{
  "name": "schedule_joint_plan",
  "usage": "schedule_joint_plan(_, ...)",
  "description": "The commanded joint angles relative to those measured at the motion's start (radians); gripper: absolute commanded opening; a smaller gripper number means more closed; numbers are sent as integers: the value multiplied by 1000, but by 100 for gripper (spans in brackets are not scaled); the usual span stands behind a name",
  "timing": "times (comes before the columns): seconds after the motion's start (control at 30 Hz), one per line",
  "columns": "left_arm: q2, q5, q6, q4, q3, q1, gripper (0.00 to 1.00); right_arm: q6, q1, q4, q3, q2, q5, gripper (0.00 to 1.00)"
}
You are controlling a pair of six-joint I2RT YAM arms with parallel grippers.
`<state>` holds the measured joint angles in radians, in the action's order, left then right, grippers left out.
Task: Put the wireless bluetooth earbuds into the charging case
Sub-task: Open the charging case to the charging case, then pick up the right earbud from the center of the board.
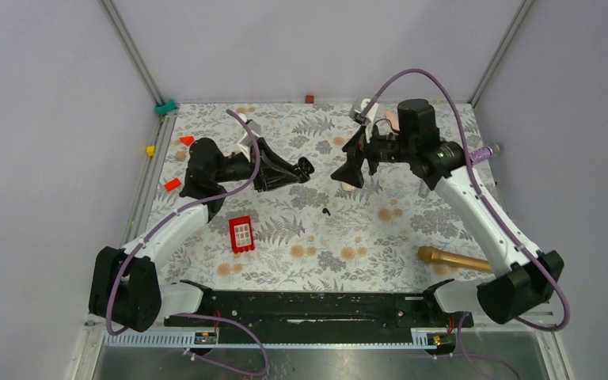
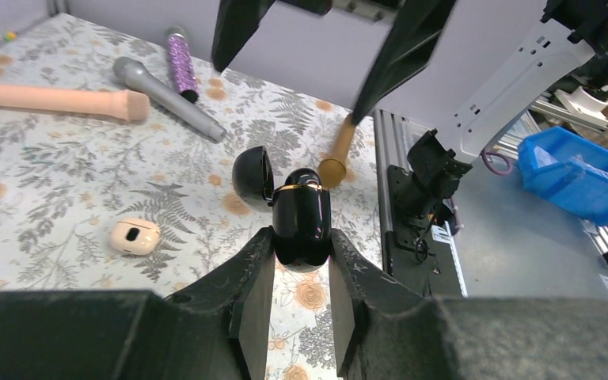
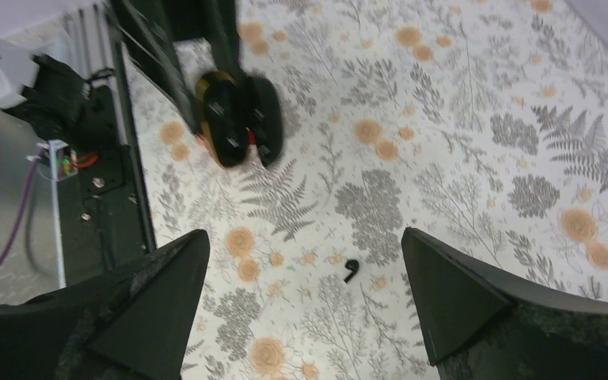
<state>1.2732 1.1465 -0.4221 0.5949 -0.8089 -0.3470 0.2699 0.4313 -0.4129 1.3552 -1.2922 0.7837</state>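
The left fingers (image 2: 252, 297) are pinched close together while the right fingers (image 3: 455, 305) stand spread wide apart.

Glossy black shell with bright highlights noted on charging case (image 2: 302, 214); thin gold-coloured metallic band seen at seam. Matt black, grainy, rough-textured faces seen on left claw (image 2: 301, 234) and right claw (image 3: 305, 237). Matt floral print seen across worktop (image 1: 380, 229); material not determinable. Black colour noted on earbud (image 3: 351, 270); finish too small to be judged. Satin metallic sheen on gold microphone (image 1: 453, 258). Dull metal look on grey microphone (image 2: 170, 99). Glittered surface on purple microphone (image 2: 180, 63). Smooth plastic look on red block (image 1: 241, 234).
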Motion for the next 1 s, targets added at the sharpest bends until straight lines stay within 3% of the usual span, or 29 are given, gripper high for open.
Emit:
schedule_joint_plan(0.0,-66,62,-40,108,-48,50,0,224,-28,-149,59,-114,-40,99)
schedule_joint_plan(0.23,-90,118,-149,249,-35,87,0,722,-26,-483,185,-368,-64,93)
schedule_joint_plan(0.43,-89,122,-241,363,-38,99,0,868,-12,-605,325,-581,-88,83)
schedule_joint_plan(0.7,-104,134,-330,466,-35,143,0,1140,45,-429,208,-633,-93,82)
schedule_joint_plan(0.97,-119,123,-444,613,-29,184,0,1231,149,-385,214,-719,-263,79)
